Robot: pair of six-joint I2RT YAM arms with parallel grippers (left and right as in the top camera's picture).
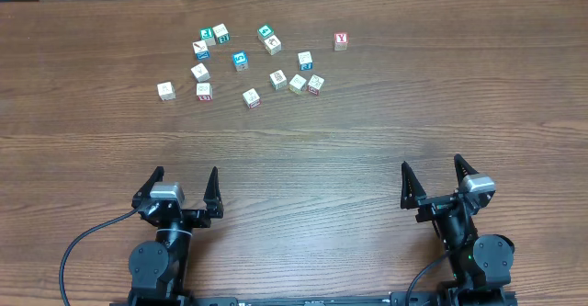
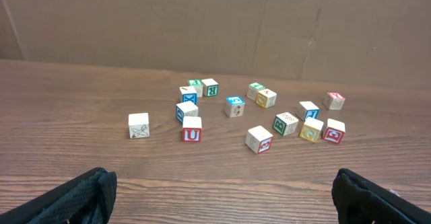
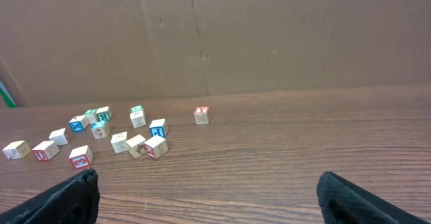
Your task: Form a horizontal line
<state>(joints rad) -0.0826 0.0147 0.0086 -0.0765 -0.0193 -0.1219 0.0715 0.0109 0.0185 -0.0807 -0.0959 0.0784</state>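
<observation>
My left end effector point(image 1: 186, 174) and right end effector point(image 1: 432, 164) both stand wide and empty, well apart from the scattered cubes point(image 1: 278, 79) across the desk point(image 1: 303, 141). No line is formed yet. The red Y cube point(image 1: 341, 40) sits apart, rightmost. It looks rigid and light, so I'd pinch opposite flat faces.

The left gripper point(image 1: 186, 177) sits at the near left, its two fingers spread wide and pointing toward the far side. The right gripper point(image 1: 432, 168) sits at the near right, fingers likewise spread wide, holding nothing. Both are raised and well apart.
</observation>
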